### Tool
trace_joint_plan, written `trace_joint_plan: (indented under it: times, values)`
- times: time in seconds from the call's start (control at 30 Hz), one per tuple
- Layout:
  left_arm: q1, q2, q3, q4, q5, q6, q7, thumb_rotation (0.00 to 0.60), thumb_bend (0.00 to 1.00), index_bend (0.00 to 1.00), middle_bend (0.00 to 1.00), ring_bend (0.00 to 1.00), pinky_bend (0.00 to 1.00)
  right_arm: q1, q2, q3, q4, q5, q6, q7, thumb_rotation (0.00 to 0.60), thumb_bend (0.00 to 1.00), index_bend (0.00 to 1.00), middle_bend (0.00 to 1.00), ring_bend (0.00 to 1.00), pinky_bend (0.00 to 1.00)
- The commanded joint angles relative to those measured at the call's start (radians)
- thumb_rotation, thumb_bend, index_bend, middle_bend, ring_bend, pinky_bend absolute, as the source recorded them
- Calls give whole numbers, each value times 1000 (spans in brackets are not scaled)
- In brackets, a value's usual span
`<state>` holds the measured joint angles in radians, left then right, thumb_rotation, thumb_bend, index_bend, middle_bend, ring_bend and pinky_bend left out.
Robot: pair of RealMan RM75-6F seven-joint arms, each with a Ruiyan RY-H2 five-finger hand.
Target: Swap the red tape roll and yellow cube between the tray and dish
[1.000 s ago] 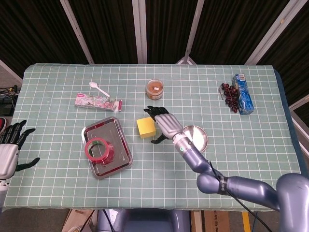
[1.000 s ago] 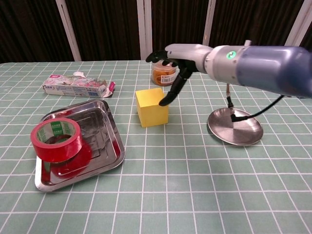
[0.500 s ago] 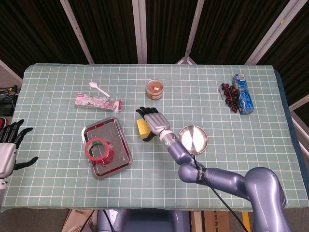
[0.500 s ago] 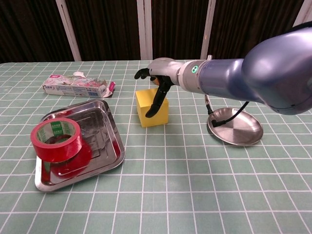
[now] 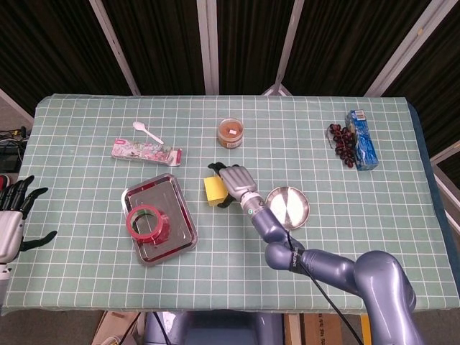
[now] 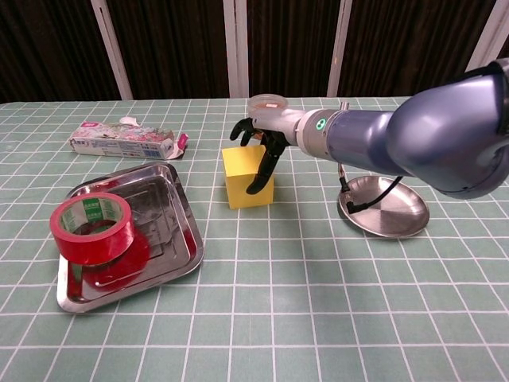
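The yellow cube [image 5: 213, 191] [image 6: 242, 179] stands on the table between the tray and the dish. My right hand [image 5: 236, 184] [image 6: 266, 139] reaches over its top right, thumb down the near face and fingers curled behind the far edge, gripping it. The red tape roll [image 5: 144, 221] [image 6: 91, 227] sits in the steel tray [image 5: 180, 230] [image 6: 171, 207] at the left. The round steel dish [image 5: 287, 206] [image 6: 390, 211] holds nothing. My left hand [image 5: 11, 215] hangs off the table's left edge, fingers apart and holding nothing.
A jar [image 5: 230, 132] stands just behind the cube. A patterned packet [image 5: 146, 152] [image 6: 119, 141] and a white spoon [image 5: 147, 131] lie at the back left. A blue box [image 5: 361, 139] and dark grapes [image 5: 341, 141] lie at the back right.
My right hand moved left from beside the cube to over it, lowered, and curled its fingers around it. The cube stayed on the table. The left hand barely moved.
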<state>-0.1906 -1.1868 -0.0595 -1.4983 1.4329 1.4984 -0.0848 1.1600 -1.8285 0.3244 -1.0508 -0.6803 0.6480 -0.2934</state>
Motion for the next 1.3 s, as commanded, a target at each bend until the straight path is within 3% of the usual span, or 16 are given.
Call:
trace_joint_plan:
  times: [0.03, 0.2, 0.37, 0.6, 0.77, 0.93, 1.07, 1.3]
  values:
    - [6, 2, 1, -3, 7, 4, -9, 600, 39, 190, 0, 0, 0, -13, -22, -5, 32, -48, 16, 30, 600, 84, 264, 302, 446, 419]
    - [9, 3, -5, -6, 5, 1, -8, 600, 39, 190, 0, 0, 0, -28, -29, 2, 38, -106, 44, 73, 600, 172, 348, 378, 505, 476]
    - [10, 1, -10, -3, 1, -7, -7, 600, 39, 190, 0, 0, 0, -64, 1, 6, -1, -153, 101, 100, 600, 181, 363, 388, 506, 477]
    - [10, -6, -16, 4, 8, -10, -5, 600, 39, 191, 0, 0, 0, -185, 212, -12, -218, -173, 196, 84, 600, 184, 363, 388, 506, 477]
    - [10, -18, -14, 7, 34, 4, 12, 600, 39, 191, 0, 0, 0, -303, 388, -67, -393, -177, 213, 112, 600, 184, 363, 388, 495, 402]
    - [12, -30, -22, 2, 29, 11, 41, 600, 39, 191, 0, 0, 0, -391, 472, -125, -473, -250, 229, 175, 600, 184, 363, 374, 413, 371]
    - [13, -35, -28, 4, 23, 9, 45, 600, 39, 191, 0, 0, 0, -450, 496, -170, -511, -344, 260, 231, 600, 184, 362, 353, 387, 365]
    - [13, -35, -28, 0, 30, 6, 46, 600, 39, 191, 0, 0, 0, -479, 475, -188, -482, -404, 267, 277, 600, 184, 332, 314, 342, 329]
